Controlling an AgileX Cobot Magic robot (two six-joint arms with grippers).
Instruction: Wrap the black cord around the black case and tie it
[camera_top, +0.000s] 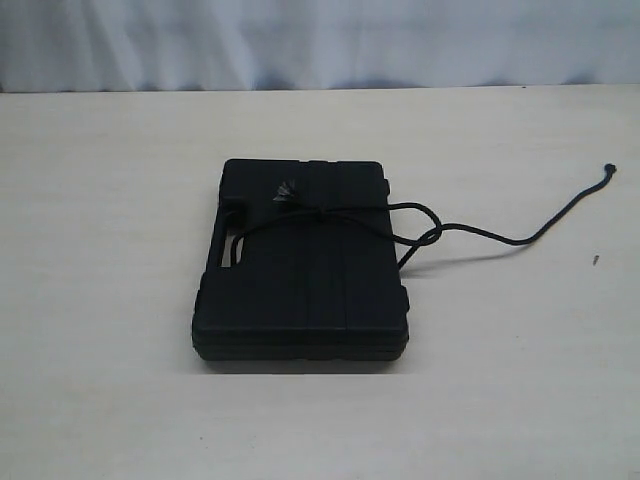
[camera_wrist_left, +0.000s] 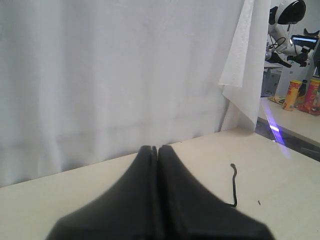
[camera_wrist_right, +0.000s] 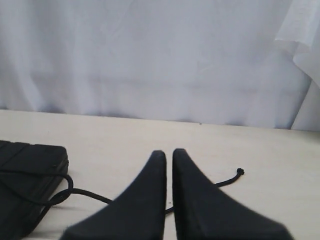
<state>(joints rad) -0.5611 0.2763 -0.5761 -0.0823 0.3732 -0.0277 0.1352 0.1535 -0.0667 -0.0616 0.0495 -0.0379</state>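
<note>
The black case (camera_top: 300, 290) lies flat near the middle of the table. The black cord (camera_top: 470, 235) crosses its top, is knotted there beside a frayed tip (camera_top: 283, 190), loops off the case's right edge and trails right to a small knotted end (camera_top: 608, 168). Neither gripper shows in the exterior view. My left gripper (camera_wrist_left: 157, 148) is shut on nothing, above bare table, with the cord's end (camera_wrist_left: 234, 185) off to one side. My right gripper (camera_wrist_right: 169, 152) is shut with a hairline gap, empty; the cord (camera_wrist_right: 85, 194) runs on the table beneath it from the case (camera_wrist_right: 25, 170).
A white curtain (camera_top: 320, 40) hangs along the table's far edge. A tiny dark speck (camera_top: 596, 259) lies on the table by the cord's free end. Past the curtain's edge, the left wrist view shows snack cans (camera_wrist_left: 291, 95) and a white robot (camera_wrist_left: 287, 15).
</note>
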